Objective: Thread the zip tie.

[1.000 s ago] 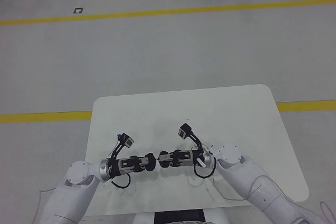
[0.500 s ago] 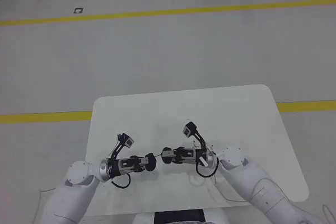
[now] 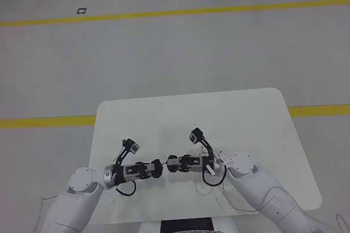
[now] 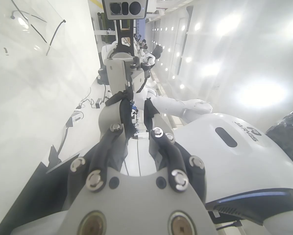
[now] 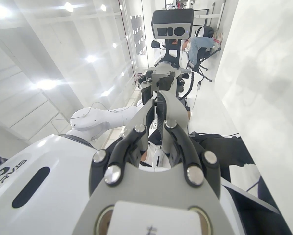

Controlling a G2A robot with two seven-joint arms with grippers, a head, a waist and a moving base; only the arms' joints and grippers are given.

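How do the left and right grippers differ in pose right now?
The left gripper points rightward across the table, while the right gripper points leftward. In the top view the left gripper sits slightly nearer the robot than the right gripper. Both are over the table, tip to tip, nearly meeting.

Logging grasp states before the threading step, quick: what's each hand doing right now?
Left hand: closed; what it pinches cannot be told.
Right hand: closed; contents cannot be told either.

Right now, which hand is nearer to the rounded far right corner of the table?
Right. The right hand is over the table, on the side of that corner; the left hand faces it tip to tip, slightly farther from the corner.
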